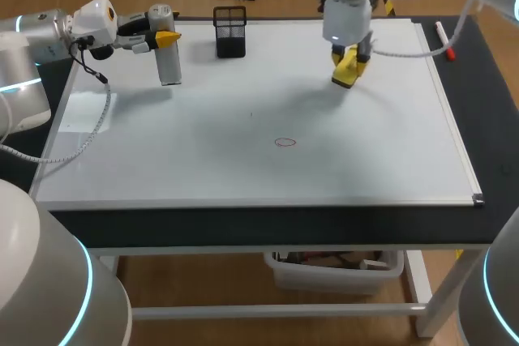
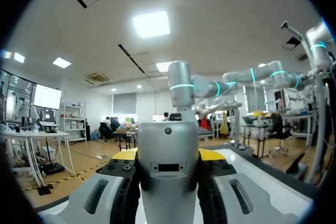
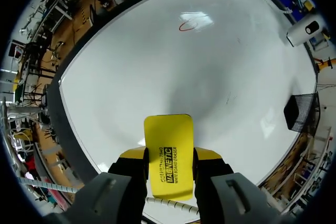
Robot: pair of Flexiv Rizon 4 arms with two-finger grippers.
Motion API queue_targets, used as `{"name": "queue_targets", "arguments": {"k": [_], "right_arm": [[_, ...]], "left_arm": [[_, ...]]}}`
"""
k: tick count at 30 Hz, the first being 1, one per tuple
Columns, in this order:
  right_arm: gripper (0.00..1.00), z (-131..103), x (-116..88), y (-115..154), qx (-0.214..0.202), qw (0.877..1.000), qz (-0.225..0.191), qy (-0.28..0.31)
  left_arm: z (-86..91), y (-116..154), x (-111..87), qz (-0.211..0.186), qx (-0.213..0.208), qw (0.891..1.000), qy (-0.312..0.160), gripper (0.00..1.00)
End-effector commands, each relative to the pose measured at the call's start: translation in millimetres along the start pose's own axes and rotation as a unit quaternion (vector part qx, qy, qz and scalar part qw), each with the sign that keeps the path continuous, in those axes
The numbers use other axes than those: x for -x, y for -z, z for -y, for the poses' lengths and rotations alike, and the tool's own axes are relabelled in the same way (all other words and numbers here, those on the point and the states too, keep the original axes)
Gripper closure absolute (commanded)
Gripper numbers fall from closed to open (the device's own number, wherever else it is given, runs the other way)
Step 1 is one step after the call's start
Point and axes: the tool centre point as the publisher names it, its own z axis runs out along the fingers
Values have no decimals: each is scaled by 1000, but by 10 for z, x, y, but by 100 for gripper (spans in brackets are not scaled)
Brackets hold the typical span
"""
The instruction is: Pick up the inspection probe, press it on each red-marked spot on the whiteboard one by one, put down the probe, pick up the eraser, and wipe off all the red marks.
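containers: one black mesh holder (image 1: 230, 32) is seen on the whiteboard (image 1: 243, 151), ahead of the left gripper (image 1: 166, 38) and well to the side of the right gripper (image 1: 349, 61). its contents cannot be read through the mesh in either view that shows it.

task items: the inspection probe (image 1: 169, 66) is clamped between the left gripper's yellow tips and hangs below them, off the board surface. the eraser (image 1: 345, 76), yellow, is gripped by the right gripper from both sides and is held low over the far part of the board; whether it touches the board cannot be told. one red mark (image 1: 285, 143), a small oval outline, is noted on the board, well apart from both grippers, nearer the right one.

view differences: in the left wrist view only the probe's grey body (image 2: 168, 145) is shown, filling the gap between the fingers of the left gripper (image 2: 168, 156); the red mark is not seen there. in the right wrist view the eraser (image 3: 168, 150) is seen lengthwise in the right gripper (image 3: 169, 155), with the red mark (image 3: 188, 24) far ahead of it and the mesh holder (image 3: 303, 111) off to one side. a marker pen (image 1: 444, 42) with a red cap, lying beyond the board's edge beside the right gripper, is picked out only from the head view.
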Motion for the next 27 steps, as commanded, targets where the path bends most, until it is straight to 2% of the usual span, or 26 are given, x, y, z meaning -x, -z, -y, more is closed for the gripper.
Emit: {"name": "queue_targets", "arguments": {"k": [1,14,27], "right_arm": [[100,154,-185,-3,14,1000,5,-10],[100,481,-579,-101,31,998,-7,-59],[100,691,-784,-149,39,995,-13,-85]], "left_arm": [[12,-4,-13,2,0,1000,-1,100],[12,-4,-13,2,0,1000,-1,100],[12,-4,-13,2,0,1000,-1,100]]}}
